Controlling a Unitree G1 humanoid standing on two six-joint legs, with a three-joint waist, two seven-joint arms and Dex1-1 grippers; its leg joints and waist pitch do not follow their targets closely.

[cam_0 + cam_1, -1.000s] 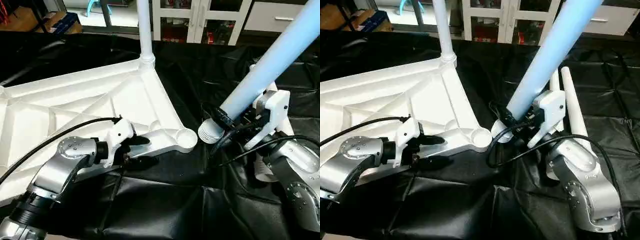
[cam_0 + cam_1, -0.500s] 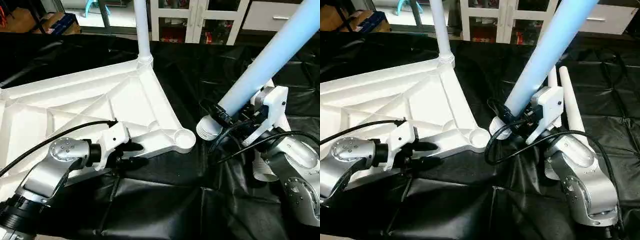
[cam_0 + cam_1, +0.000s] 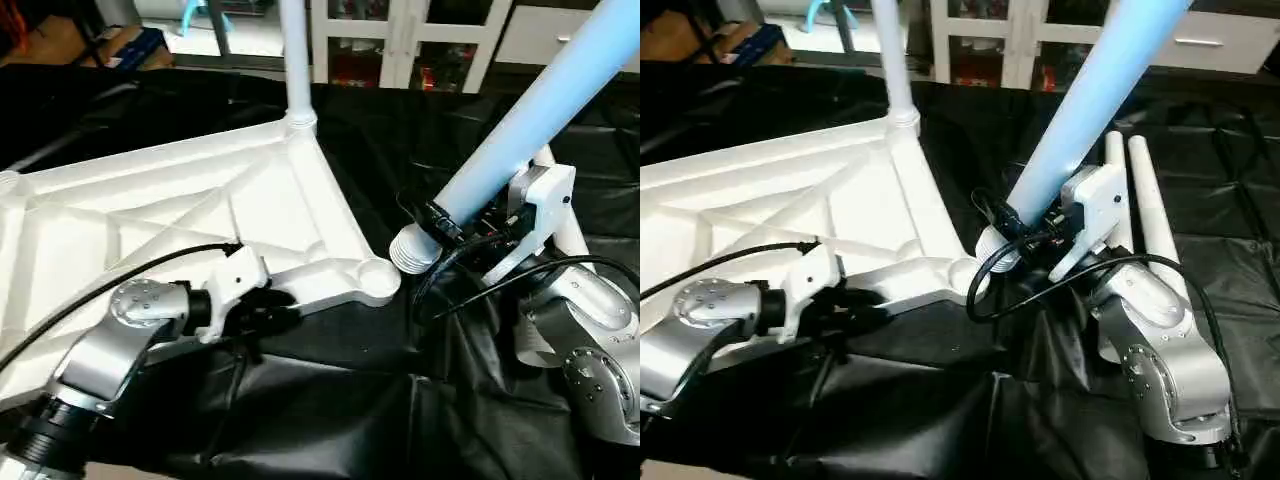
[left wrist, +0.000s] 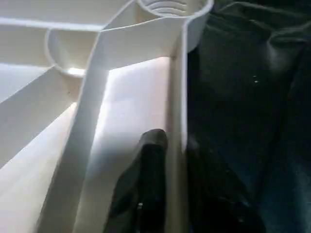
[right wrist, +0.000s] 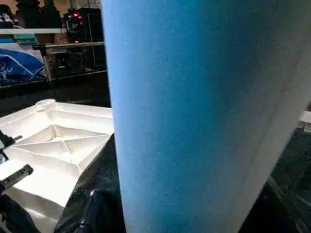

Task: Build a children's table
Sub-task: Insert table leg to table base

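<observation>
The children's table's white tabletop lies upside down, ribs up, with one leg standing in its far corner socket. My left gripper is shut on the tabletop's near rim, left of the empty near corner socket. In the left wrist view one black finger lies inside the rim wall and the other outside it. My right gripper is shut on a long tilted leg. That leg's ribbed end hangs just right of the near socket, slightly above the cloth.
Two more white legs lie on the black-draped work table behind my right arm. Black cables loop around both wrists. White cabinets stand beyond the table's far edge.
My left gripper's fingers have closed onto the tabletop's rim. The held leg's ribbed end has come slightly closer to the near socket. The camera has shifted a little.
</observation>
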